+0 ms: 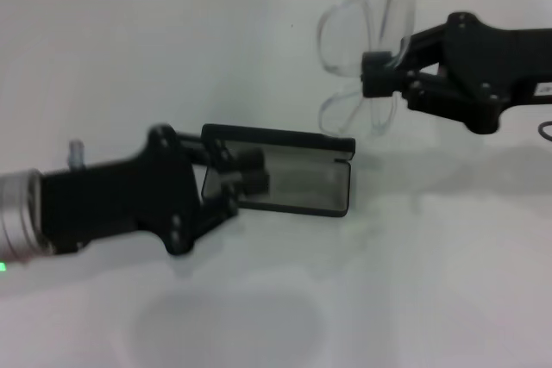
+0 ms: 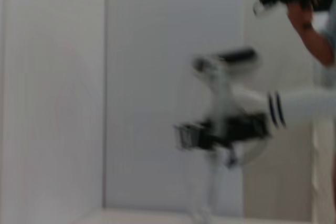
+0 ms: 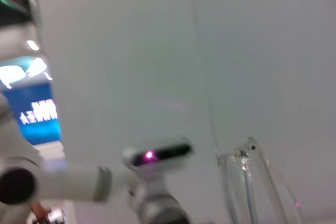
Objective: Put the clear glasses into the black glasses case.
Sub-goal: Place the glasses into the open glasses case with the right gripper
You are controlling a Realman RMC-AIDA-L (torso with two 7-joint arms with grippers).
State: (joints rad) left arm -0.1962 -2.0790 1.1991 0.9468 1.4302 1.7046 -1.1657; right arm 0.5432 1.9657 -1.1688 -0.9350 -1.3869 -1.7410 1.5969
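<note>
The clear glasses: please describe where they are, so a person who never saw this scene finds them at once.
On the white table, find the open black glasses case, which the left gripper partly hides at one end. Behind it, towards the robot's right, the right gripper holds the clear glasses in the air. They alone are fully transparent.

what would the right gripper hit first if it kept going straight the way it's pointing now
Beyond the clear glasses it already holds, the right gripper points toward the robot's left over the bare table. That line looks free; the black glasses case sits nearer the robot, though depth is unclear.
</note>
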